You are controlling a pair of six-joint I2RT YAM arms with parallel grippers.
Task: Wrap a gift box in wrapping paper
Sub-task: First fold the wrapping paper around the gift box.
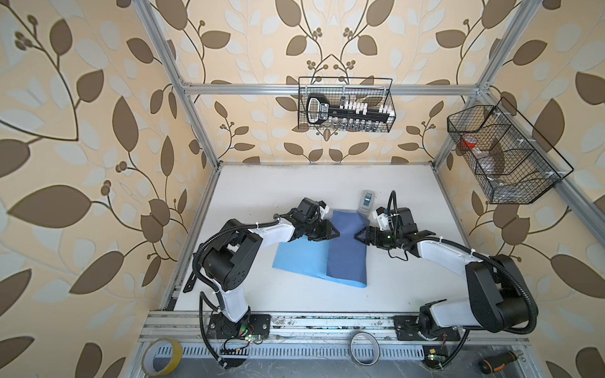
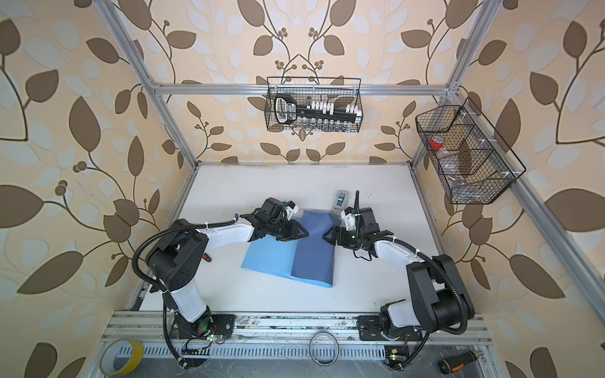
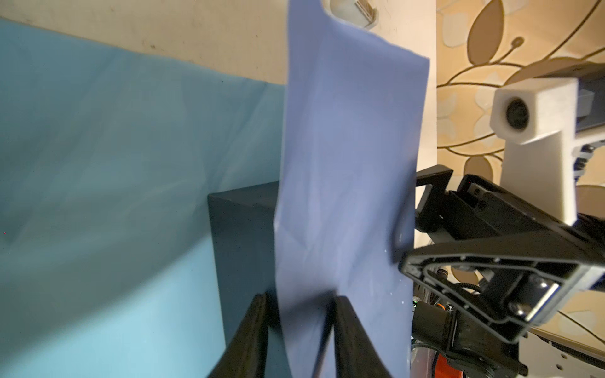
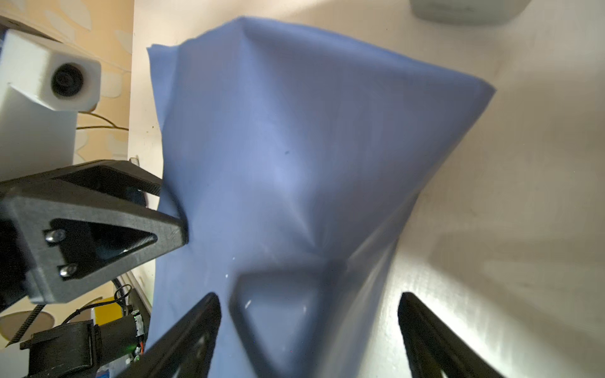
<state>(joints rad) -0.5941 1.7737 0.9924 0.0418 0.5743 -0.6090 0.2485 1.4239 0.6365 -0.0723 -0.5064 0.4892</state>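
Left fingers [image 3: 353,340], narrowly apart, straddle wrapping paper [image 1: 347,258] over gift box [image 3: 242,235], grip uncertain; right fingers [image 4: 425,333] spread wide; tape dispenser [image 1: 366,203] nearby.

The left arm [image 1: 271,234] and right arm [image 1: 442,252] pair glossy white link shells with matte black joint housings. Black corrugated conduit [image 1: 195,258] loops above each base plate [image 1: 262,322], cinched by white zip ties [image 1: 258,225]. Each wrist carries a white camera block [image 3: 537,111]; the fingers [image 4: 98,203] are black triangular open frames with silver screws [image 4: 55,235]

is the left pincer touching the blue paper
Touching: in the right wrist view a fingertip of the left pincer dents the paper near its edge.
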